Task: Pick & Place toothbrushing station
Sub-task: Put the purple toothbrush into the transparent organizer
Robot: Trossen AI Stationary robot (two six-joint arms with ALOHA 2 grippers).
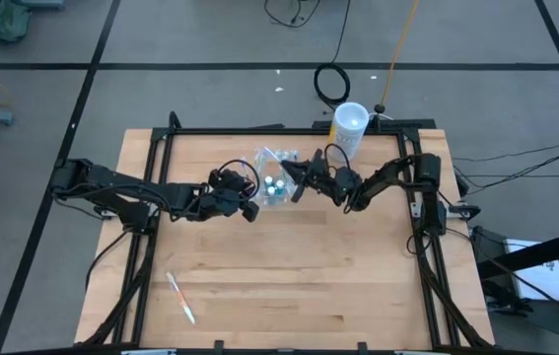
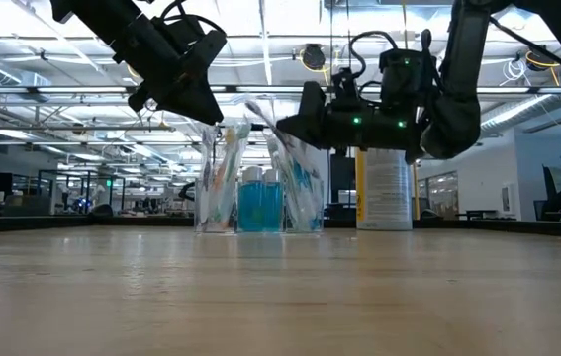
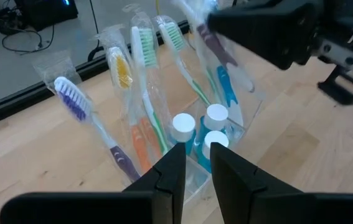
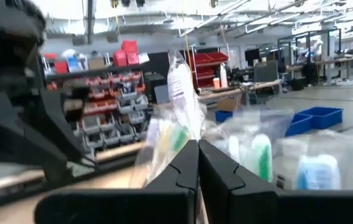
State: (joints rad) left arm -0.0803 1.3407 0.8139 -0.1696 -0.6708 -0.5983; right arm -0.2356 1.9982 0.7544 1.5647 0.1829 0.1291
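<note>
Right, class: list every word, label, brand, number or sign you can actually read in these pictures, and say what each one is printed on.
No text can be read in any view.
White canister: its label carries print, too small and blurred to read.
Wrapped toothbrushes in the clear holder: no legible print on the wrappers.
Small bottles: white caps and blue bodies show, no wording.
Storage bins in the room behind: no legible labels.

toothbrushes and bottles in holder, canister behind, stray toothbrush near front
</note>
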